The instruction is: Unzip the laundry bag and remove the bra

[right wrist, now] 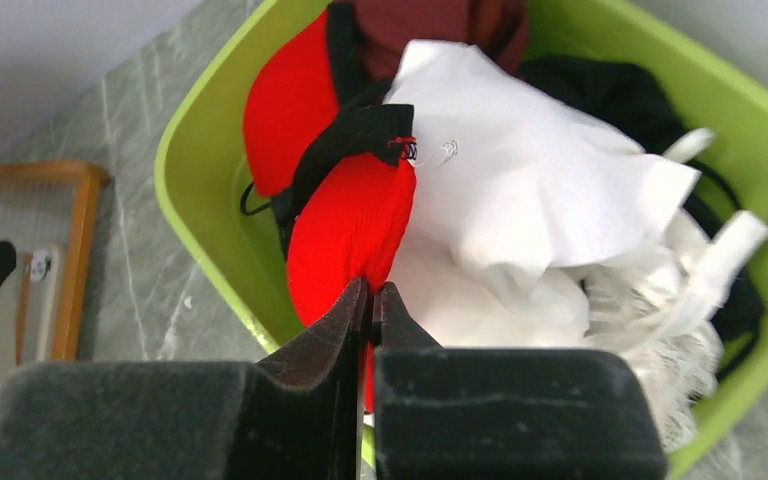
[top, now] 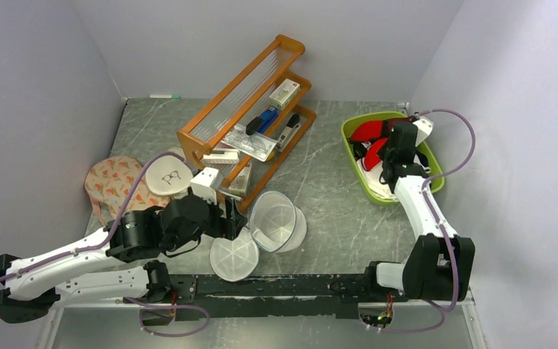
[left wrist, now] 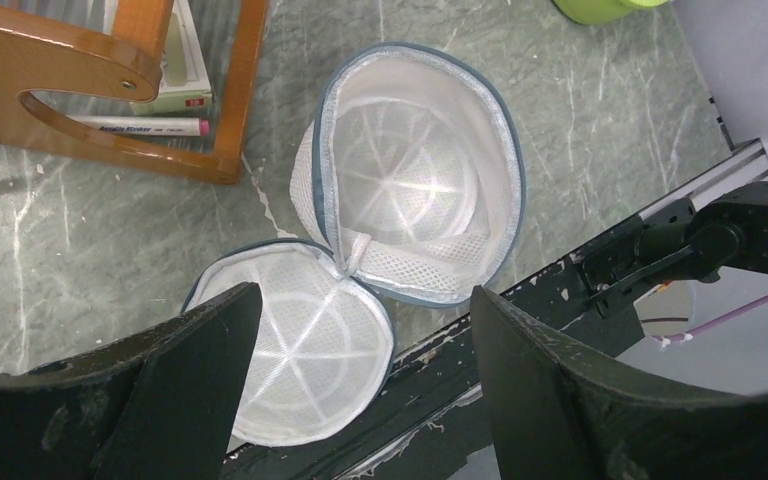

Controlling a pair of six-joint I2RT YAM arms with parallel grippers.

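- While the laundry bag [left wrist: 410, 190] lies unzipped just beyond the widely parted fingers of the left gripper [left wrist: 360, 310], nothing is seen in either mesh half.
- The bra [right wrist: 350, 225] is found in the green bin [right wrist: 200, 180], directly ahead of the right gripper [right wrist: 371, 300], whose fingers are pinched together on its red lower edge.
- Its long axis is judged to run up and leftward from those fingertips; the right arm is far nearer.
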